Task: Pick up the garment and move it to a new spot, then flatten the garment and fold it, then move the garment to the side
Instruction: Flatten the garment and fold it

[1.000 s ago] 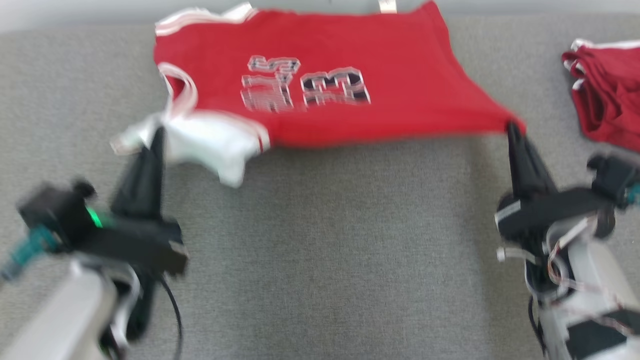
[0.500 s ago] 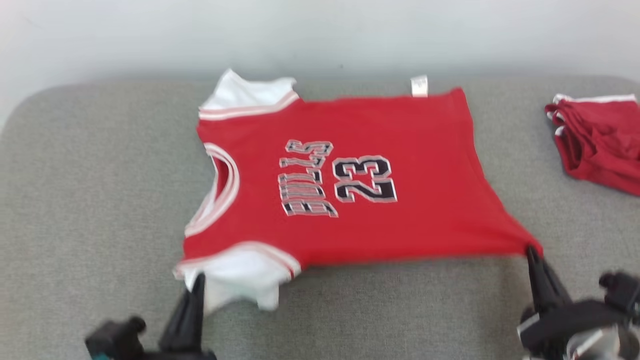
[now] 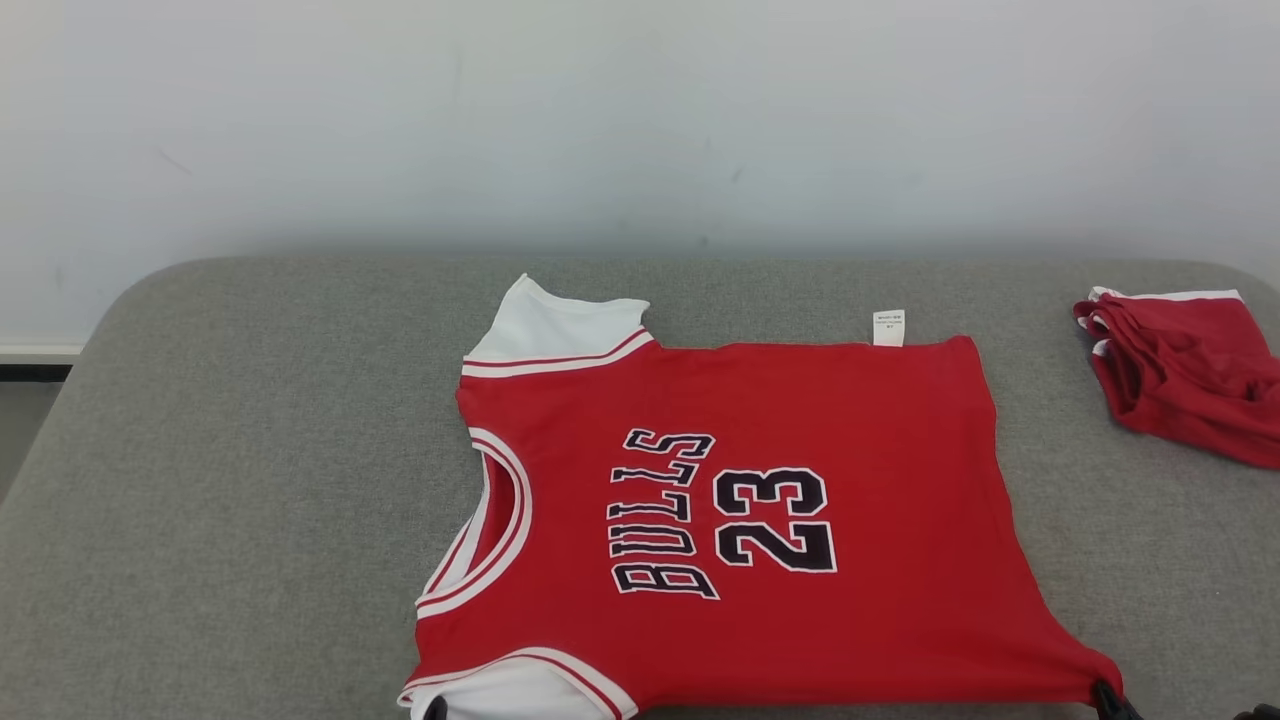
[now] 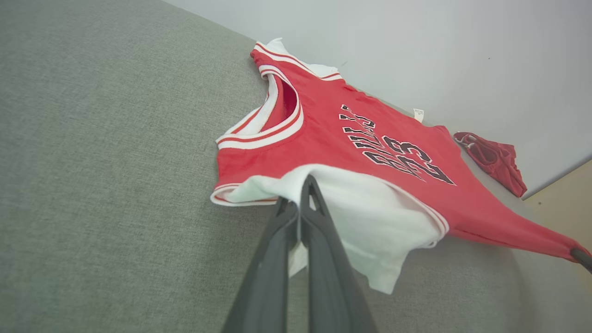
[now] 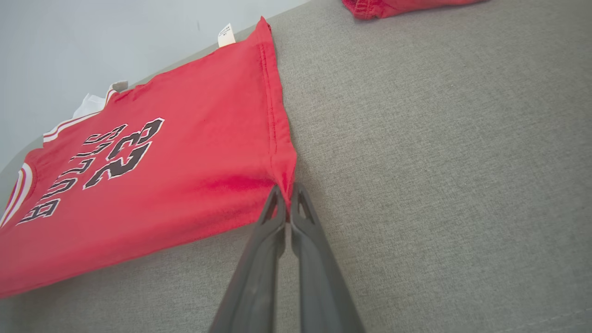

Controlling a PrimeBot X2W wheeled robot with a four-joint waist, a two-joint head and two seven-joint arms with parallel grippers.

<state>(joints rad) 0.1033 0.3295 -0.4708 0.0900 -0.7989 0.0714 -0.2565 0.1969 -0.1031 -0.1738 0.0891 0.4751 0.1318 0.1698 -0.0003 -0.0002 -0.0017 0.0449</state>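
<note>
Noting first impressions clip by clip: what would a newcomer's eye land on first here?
The red jersey printed BULLS 23 lies spread across the middle of the grey cushion. Its near edge is pinched by the left gripper on the white sleeve and the right gripper on the red hem corner. A second red garment lies bunched at far right.

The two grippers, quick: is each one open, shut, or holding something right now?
Left gripper: jaws shut on the jersey, pinching its white sleeve.
Right gripper: jaws shut on the jersey's red bottom corner.
</note>
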